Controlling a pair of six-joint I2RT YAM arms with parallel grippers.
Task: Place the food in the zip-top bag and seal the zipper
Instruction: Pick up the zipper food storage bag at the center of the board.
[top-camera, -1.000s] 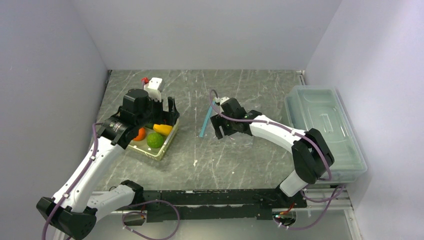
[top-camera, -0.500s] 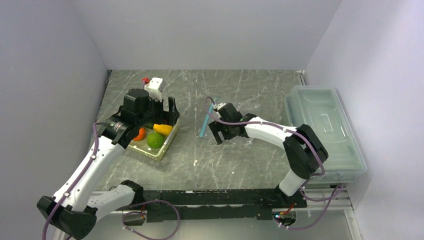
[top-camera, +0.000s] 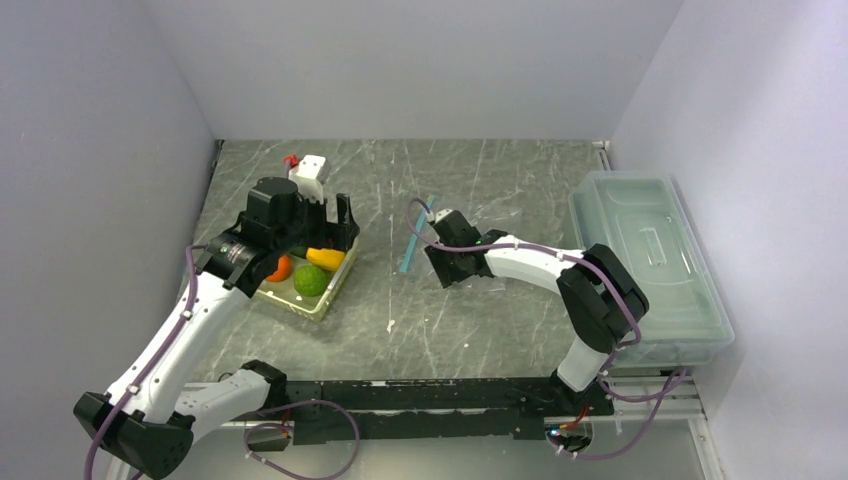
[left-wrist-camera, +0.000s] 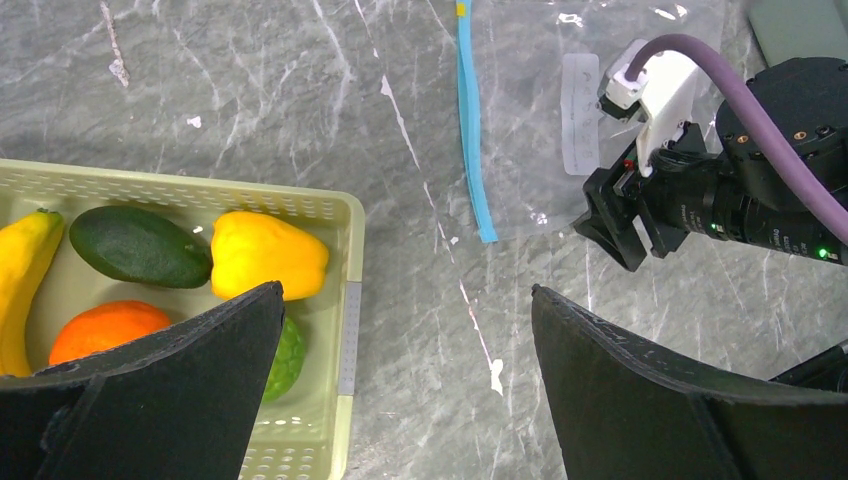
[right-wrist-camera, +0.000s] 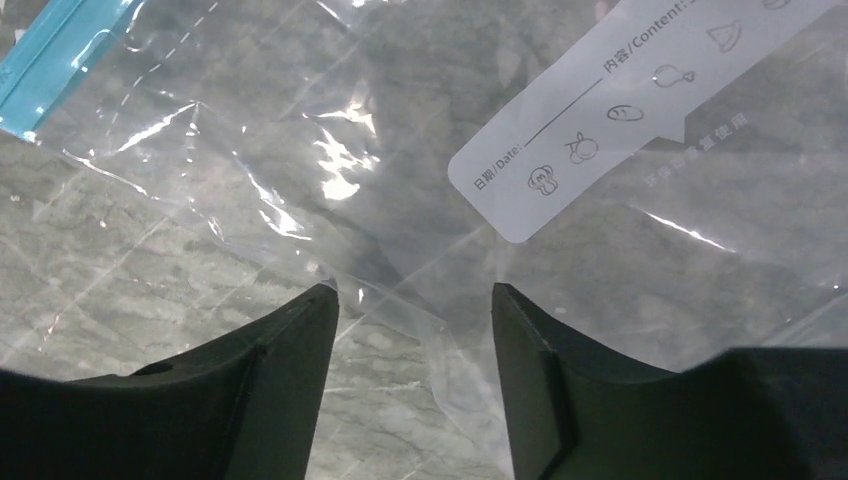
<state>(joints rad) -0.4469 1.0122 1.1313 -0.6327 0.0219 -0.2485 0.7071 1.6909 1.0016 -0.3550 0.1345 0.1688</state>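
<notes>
Right wrist view: my right hand (right-wrist-camera: 412, 290), closing, hangs over the edge of the thin clear plastic bag (right-wrist-camera: 300, 120); left hand (left-wrist-camera: 402, 295) gapes above the yellow-green perforated basket (left-wrist-camera: 350, 260).

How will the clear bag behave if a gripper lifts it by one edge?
The bag will probably flop and sag: it is thin film, creased, lying flat on the table. It looks very light, so a push may slide it rather than fold it. Its glossy surface may slip in a grip.

top: overhead, whole table (top-camera: 480, 325) | left wrist: down over basket (left-wrist-camera: 348, 300), bag (left-wrist-camera: 535, 110) | right wrist: close on bag
</notes>
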